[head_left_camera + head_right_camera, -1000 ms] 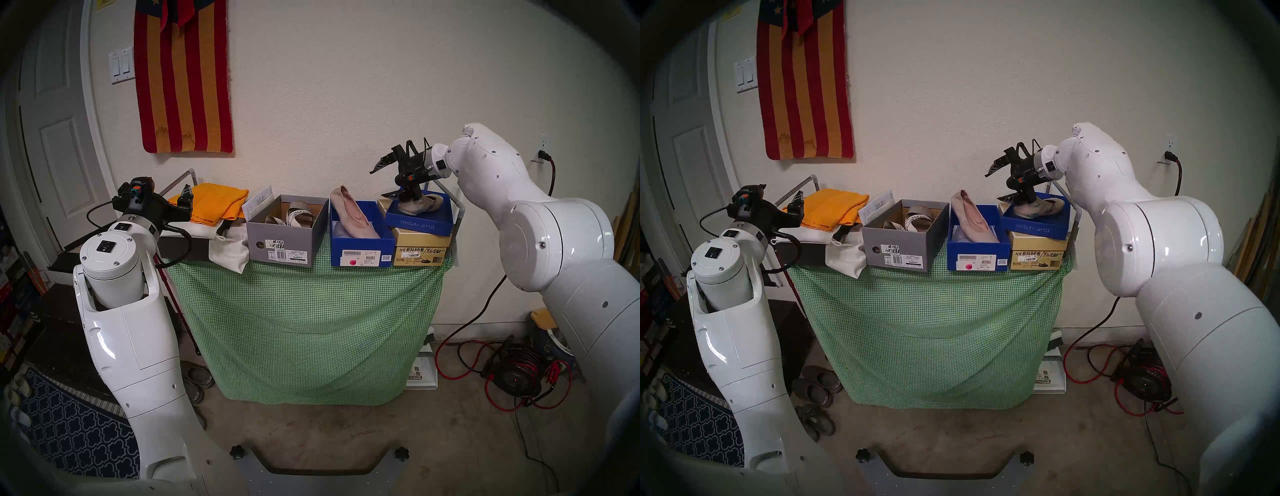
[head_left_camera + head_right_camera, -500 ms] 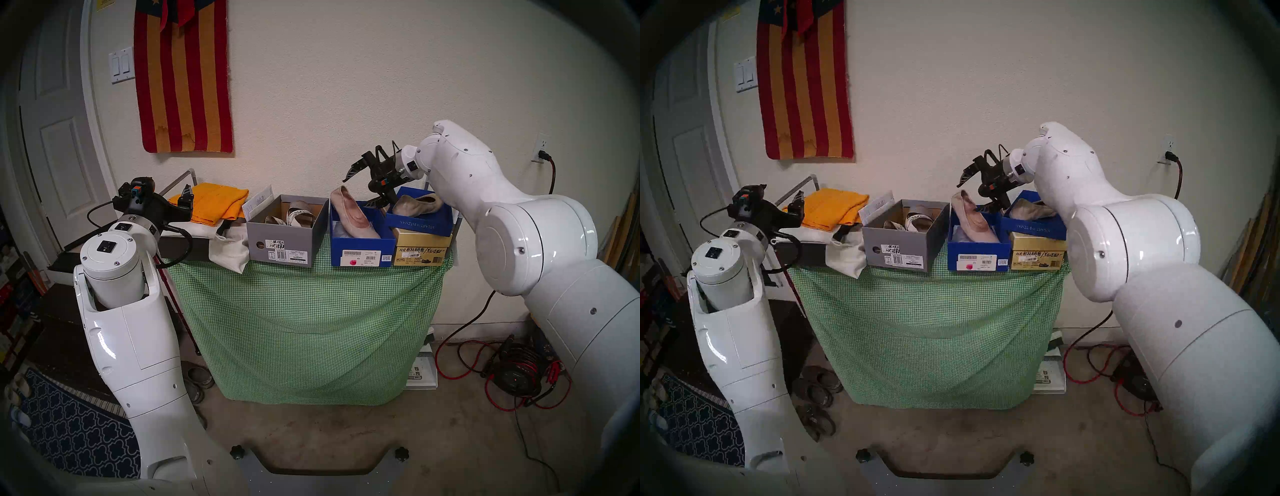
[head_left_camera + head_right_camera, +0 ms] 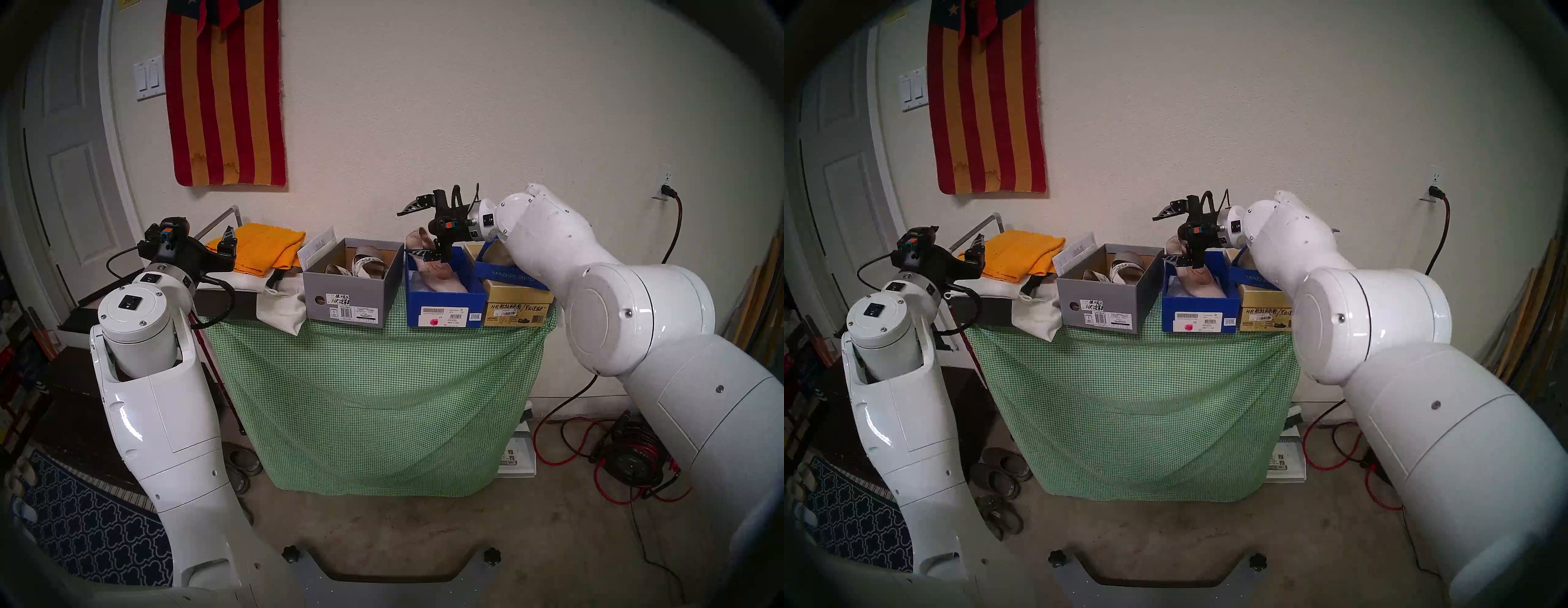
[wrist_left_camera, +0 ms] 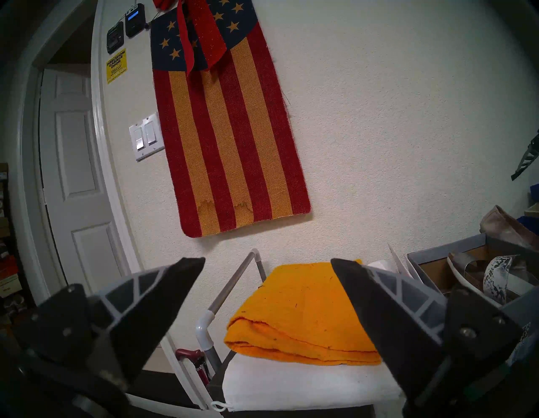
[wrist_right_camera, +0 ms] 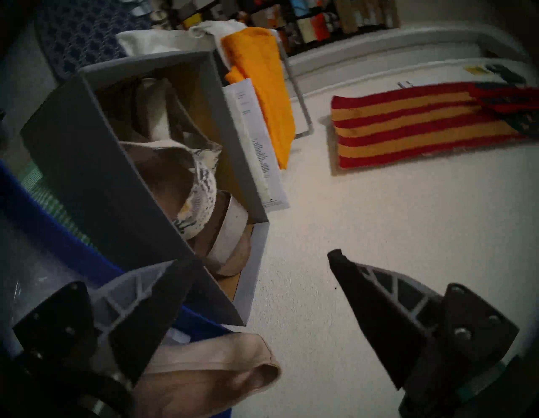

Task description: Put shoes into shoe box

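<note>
At the far left of the head view the left gripper (image 3: 227,242) hangs by the table's left end, its fingers spread wide with nothing between them; through its wrist camera I see the folded orange towel (image 4: 303,315) beyond the gap. Right of the towel a white cloth bag (image 3: 282,303) slumps over the green checked tablecloth (image 3: 377,403). Next, just left of centre, stands the grey shoe box (image 3: 345,299) with the strappy sandals (image 3: 360,265) lying inside it. Beside it, right of centre, is the open blue shoe box (image 3: 443,308); one beige flat (image 3: 437,271) leans in it, heel end sticking up above the back rim. The right gripper (image 3: 413,231) hovers over that heel, fingers wide apart, one above and one level with the shoe, gripping nothing. In its wrist view the flat's heel (image 5: 221,370) sits at the lower left beside one finger. Further right a blue lid (image 3: 505,271) rests on a gold box (image 3: 515,308), mostly hidden behind the right arm; I cannot tell what lies in the lid.
</note>
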Motion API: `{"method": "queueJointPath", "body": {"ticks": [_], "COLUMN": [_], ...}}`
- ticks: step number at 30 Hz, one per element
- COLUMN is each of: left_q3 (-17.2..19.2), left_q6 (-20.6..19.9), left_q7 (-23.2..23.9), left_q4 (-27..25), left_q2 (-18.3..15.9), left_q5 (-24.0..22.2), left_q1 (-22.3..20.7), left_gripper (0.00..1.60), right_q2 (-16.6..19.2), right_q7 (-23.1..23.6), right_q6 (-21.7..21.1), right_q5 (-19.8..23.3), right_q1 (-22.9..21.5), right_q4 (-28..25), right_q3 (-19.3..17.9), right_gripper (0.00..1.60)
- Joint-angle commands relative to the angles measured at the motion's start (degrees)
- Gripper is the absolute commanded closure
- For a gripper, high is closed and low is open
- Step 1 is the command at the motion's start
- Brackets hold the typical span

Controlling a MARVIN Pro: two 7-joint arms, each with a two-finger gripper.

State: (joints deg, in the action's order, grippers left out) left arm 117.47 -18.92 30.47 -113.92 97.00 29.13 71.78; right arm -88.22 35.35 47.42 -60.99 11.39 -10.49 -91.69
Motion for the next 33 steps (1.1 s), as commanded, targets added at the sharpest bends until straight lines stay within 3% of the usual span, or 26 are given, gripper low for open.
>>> {"method": "queueJointPath", "body": {"ticks": [1, 3, 6, 7, 12, 20, 22, 24, 28, 29, 31, 33], "left_q3": [0.0, 0.1, 0.1, 0.1, 0.1, 0.2, 0.2, 0.3, 0.3, 0.3, 0.3, 0.4], "left_q6": [0.1, 0.1, 0.1, 0.1, 0.2, 0.2, 0.2, 0.3, 0.3, 0.3, 0.3, 0.3], "left_q7": [0.0, 0.0, 0.1, 0.1, 0.2, 0.3, 0.3, 0.3, 0.4, 0.4, 0.4, 0.4], "left_q4": [-0.3, -0.3, -0.3, -0.3, -0.3, -0.4, -0.4, -0.4, -0.4, -0.4, -0.4, -0.4], "left_q2": [0.0, 0.0, 0.1, 0.1, 0.2, 0.3, 0.3, 0.4, 0.4, 0.4, 0.5, 0.5], "left_q5": [0.0, 0.0, 0.0, 0.1, 0.1, 0.2, 0.2, 0.3, 0.3, 0.4, 0.4, 0.4], "left_q1": [0.0, 0.0, -0.1, -0.1, -0.1, -0.1, -0.1, -0.1, -0.2, -0.2, -0.2, -0.2], "left_gripper": [0.00, 0.00, 0.00, 0.00, 0.00, 0.00, 0.00, 0.00, 0.00, 0.00, 0.00, 0.00], "right_q2": [-0.9, -1.7, -3.5, -3.8, -5.1, -7.0, -7.3, -8.1, -7.8, -8.3, -7.9, -7.9], "right_q7": [-6.4, -9.6, -11.4, -12.5, -17.7, -25.3, -26.5, -29.7, -26.7, -26.8, -26.6, -24.7], "right_q6": [-6.2, -7.3, -5.5, -2.8, -1.2, 0.4, -0.5, -6.3, -9.3, -14.3, -12.3, -13.8], "right_q5": [9.2, 11.5, 14.3, 12.3, 13.4, 11.9, 10.8, 7.8, 5.1, 4.1, 3.4, 2.8], "right_q1": [2.9, 3.1, 3.9, 4.4, 6.9, 12.0, 12.6, 12.6, 9.7, 9.6, 8.7, 6.9], "right_q4": [2.0, 2.5, 0.4, -1.4, -4.4, -11.5, -12.6, -14.3, -12.9, -14.6, -13.9, -13.6], "right_q3": [-7.9, -11.1, -12.6, -10.4, -11.9, -12.4, -11.7, -10.0, -9.5, -8.7, -8.9, -8.7], "right_gripper": [0.00, 0.00, 0.00, 0.00, 0.00, 0.00, 0.00, 0.00, 0.00, 0.00, 0.00, 0.00]}}
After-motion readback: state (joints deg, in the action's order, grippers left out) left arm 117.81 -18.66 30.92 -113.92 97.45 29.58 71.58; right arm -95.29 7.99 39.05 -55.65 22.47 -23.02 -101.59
